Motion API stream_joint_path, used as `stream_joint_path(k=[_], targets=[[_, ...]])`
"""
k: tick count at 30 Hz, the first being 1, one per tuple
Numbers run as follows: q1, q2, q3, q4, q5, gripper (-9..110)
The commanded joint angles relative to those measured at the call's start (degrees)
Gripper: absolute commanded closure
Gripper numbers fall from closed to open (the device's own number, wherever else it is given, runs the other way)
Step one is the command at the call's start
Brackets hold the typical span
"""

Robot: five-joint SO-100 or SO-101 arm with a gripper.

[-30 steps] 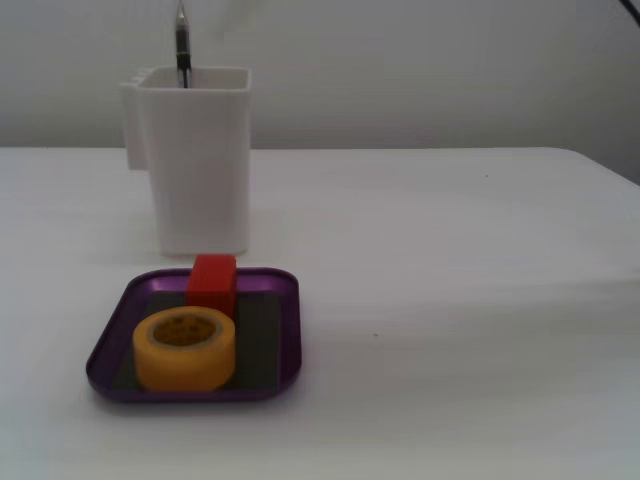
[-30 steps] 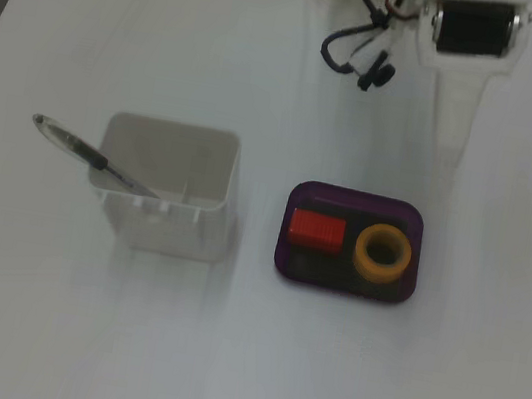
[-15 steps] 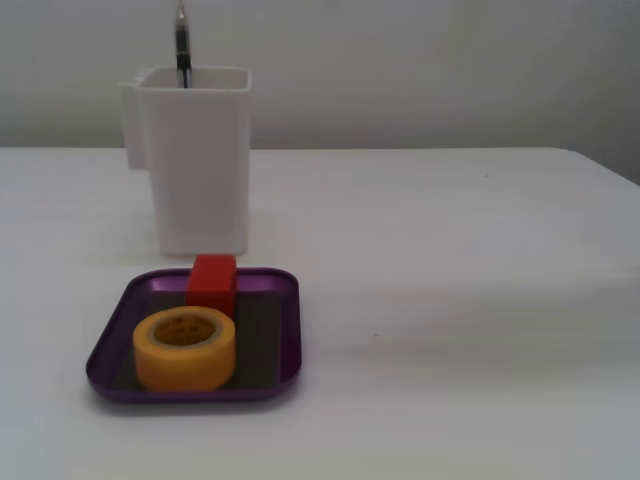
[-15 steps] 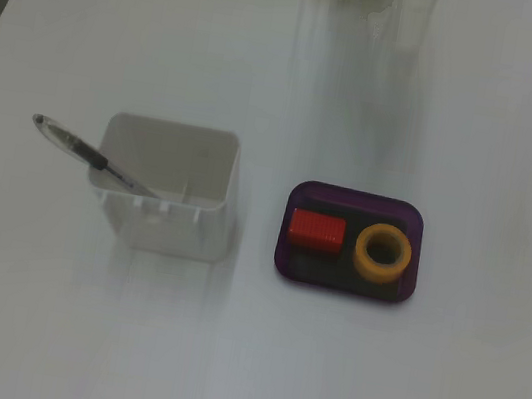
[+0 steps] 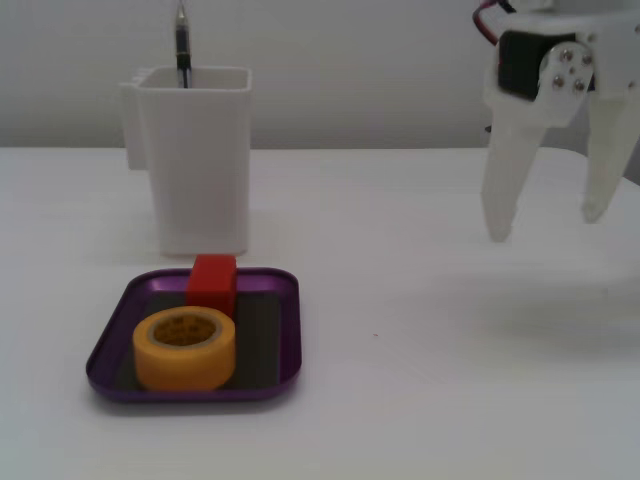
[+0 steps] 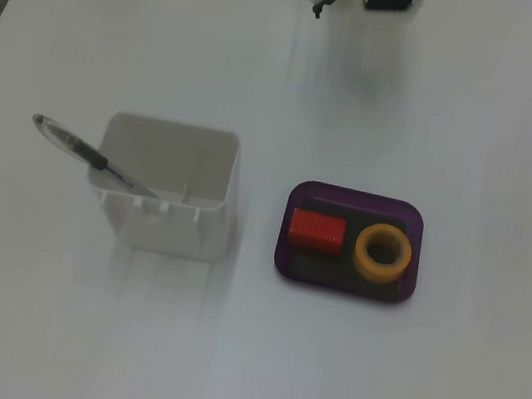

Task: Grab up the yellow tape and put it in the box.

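Table [image 5: 450,400] lay bare and white all round the gripper [image 5: 545,225], which hung with its fingers part open and nothing between them, well off to the right of the white container [image 5: 195,160] in the low fixed view. Well to its left and nearer the camera, the box [image 5: 280,330] held the yellow tape [image 5: 185,348], just in front of a red block [image 5: 212,282]. Judged from this, the task looked done, so the sound move was to lift clear, with open room on every side.

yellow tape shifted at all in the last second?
No. In both fixed views the yellow tape sits in the same spot in the purple tray, in front of the red block in the low view and right of it from above. The claw hangs open, well clear.
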Motion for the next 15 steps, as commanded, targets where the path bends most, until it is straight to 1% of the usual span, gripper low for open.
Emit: stream_joint_path(k=[1, 4, 6, 11, 15], targets=[[1.1, 2.3, 0.0, -6.0, 3.7, 78], [4.1, 5.9, -0.1, -12.6, 9.7, 78], [6.9, 10.1, 0.5, -16.3, 11.5, 78], [9.8, 24.8, 12.1, -25.0, 11.1, 78], [9.8, 39.6, 25.0, -29.1, 5.8, 78]])
